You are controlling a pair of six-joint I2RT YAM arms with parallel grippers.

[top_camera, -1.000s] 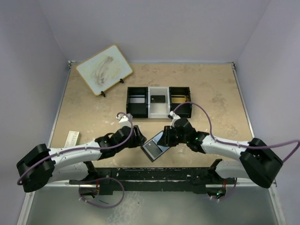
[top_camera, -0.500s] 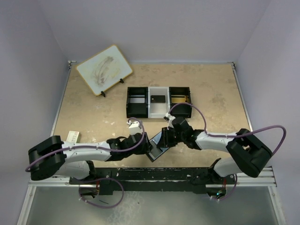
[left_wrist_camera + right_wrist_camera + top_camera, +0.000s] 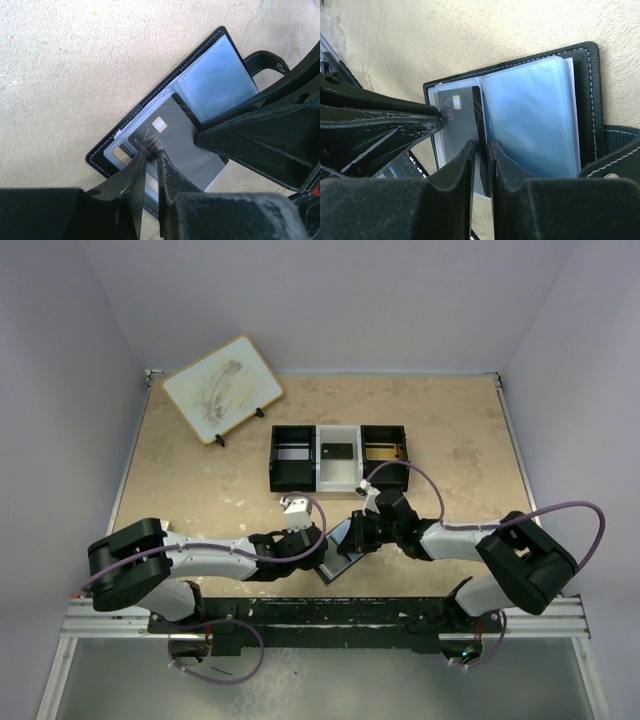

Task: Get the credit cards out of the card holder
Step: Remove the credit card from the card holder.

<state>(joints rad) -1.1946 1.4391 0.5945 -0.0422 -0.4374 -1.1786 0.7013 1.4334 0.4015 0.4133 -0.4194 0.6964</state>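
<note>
The card holder (image 3: pixel 345 552) lies open on the table near the front edge, between my two grippers. Its pale blue sleeves (image 3: pixel 215 85) face up. A dark grey credit card (image 3: pixel 175 130) marked VIP lies on the left half, its lower corner sticking out past the holder's edge. My left gripper (image 3: pixel 151 154) is shut on that card's near edge. My right gripper (image 3: pixel 481 145) is pinched down at the holder's (image 3: pixel 530 115) inner fold, right beside the card's (image 3: pixel 457 125) black strip. From above, the left gripper (image 3: pixel 322 552) and right gripper (image 3: pixel 356 537) almost touch.
A black-and-white three-compartment tray (image 3: pixel 290 468) stands behind, with a dark card (image 3: pixel 338 451) in its middle part. A whiteboard on a stand (image 3: pixel 222 388) is at the back left. A small white box (image 3: pixel 155 533) lies at the left. The arms' mounting rail (image 3: pixel 340 612) runs along the front.
My left arm has reached right to the card holder and its jaws have closed onto the dark card. The right gripper's jaws have narrowed on the holder and barely moved.
</note>
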